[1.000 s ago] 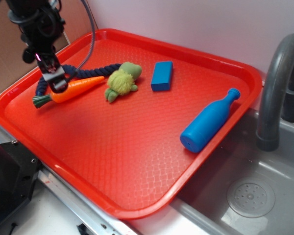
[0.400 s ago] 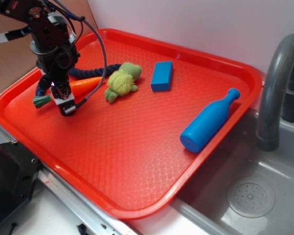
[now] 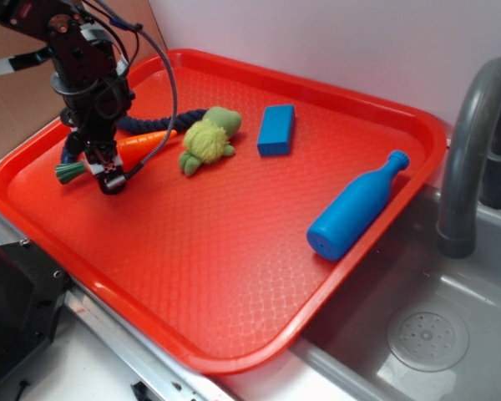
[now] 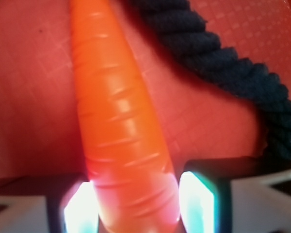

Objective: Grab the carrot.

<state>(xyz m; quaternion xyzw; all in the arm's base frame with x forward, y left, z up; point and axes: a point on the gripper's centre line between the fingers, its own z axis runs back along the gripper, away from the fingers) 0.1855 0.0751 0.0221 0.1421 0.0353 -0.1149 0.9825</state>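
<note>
The orange carrot (image 3: 144,144) lies on the red tray (image 3: 234,276) at its left end, its green top (image 3: 68,172) pointing left. My gripper (image 3: 108,173) is down over the carrot's thick end, with one finger on each side. In the wrist view the carrot (image 4: 116,111) runs up the middle between the two lit pads (image 4: 78,208), which press its sides. The gripper (image 4: 136,206) is shut on the carrot, which still rests on the tray.
A dark blue braided rope (image 3: 150,123) lies just behind the carrot and shows in the wrist view (image 4: 233,73) at upper right. A green plush toy (image 3: 207,138), a blue block (image 3: 276,129) and a blue bottle (image 3: 355,207) lie further right. A sink and a grey tap (image 3: 472,142) are to the right.
The gripper came down from above the carrot to tray level and now straddles its thick end. The carrot has hardly moved.
</note>
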